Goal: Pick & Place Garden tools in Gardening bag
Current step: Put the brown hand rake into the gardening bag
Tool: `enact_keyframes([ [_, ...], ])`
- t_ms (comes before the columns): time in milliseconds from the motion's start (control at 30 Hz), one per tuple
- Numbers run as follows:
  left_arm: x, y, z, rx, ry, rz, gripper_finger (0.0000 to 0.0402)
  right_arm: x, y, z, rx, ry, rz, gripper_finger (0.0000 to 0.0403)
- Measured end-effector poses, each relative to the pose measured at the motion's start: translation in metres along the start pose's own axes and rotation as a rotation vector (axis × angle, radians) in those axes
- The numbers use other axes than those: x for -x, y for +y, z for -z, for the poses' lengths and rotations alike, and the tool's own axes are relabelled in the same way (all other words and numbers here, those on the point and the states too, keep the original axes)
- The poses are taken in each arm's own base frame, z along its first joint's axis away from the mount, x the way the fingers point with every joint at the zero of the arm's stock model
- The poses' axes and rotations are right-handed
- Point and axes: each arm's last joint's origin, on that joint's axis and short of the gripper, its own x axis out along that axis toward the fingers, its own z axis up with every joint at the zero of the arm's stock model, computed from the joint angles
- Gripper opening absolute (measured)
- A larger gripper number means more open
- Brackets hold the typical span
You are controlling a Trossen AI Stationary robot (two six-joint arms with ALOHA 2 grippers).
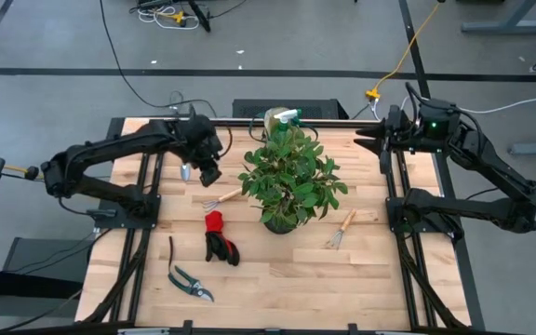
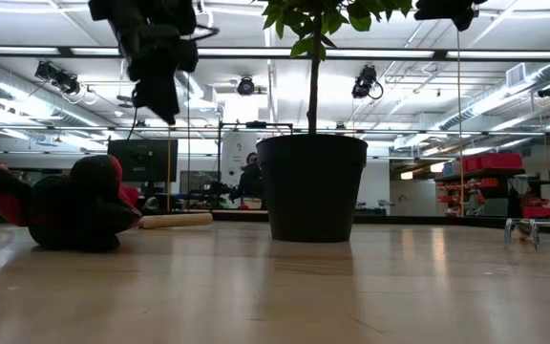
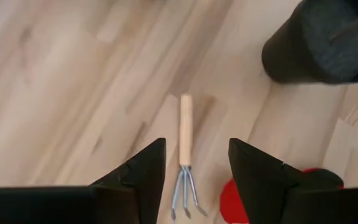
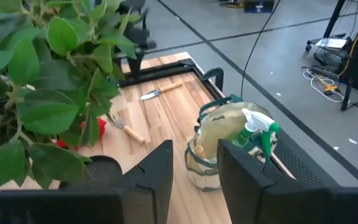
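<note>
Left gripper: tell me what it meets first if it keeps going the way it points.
Most likely the hand rake. The left gripper stands open above the table, and the rake lies framed between its fingers, apparently straight ahead; depth is hard to judge.

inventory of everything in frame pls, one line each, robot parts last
hand rake: 1, wooden handle, metal tines; left of the plant, below the left gripper
second hand rake: 1, wooden handle; right of the plant
trowel: 1, metal blade; far left of the table, by the left arm
gloves: 1 pair, red and black; front of the plant, left
pruning shears: 1, dark; front left
gardening bag: 1, tan; back edge, behind the plant
spray bottle: 1, green; in the bag
potted plant: 1, green, dark pot; table centre
table: 1, light wood
left gripper: open, above the hand rake
right gripper: open, empty, back right, facing the bag
</note>
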Motion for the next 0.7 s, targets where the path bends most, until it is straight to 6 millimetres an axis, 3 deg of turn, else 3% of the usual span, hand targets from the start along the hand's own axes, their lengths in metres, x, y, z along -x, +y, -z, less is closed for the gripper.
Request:
enact_keyframes([
  [367, -0.026, -0.017, 0.013, -0.079, 0.039, -0.045, 0.0274, -0.009, -0.002, -0.003, -0.020, -0.003, 0.000, 0.0150],
  [700, -0.073, -0.026, 0.013, -0.118, 0.189, -0.066, 0.0273, -0.020, -0.005, -0.004, -0.037, 0.020, -0.001, 0.0151],
])
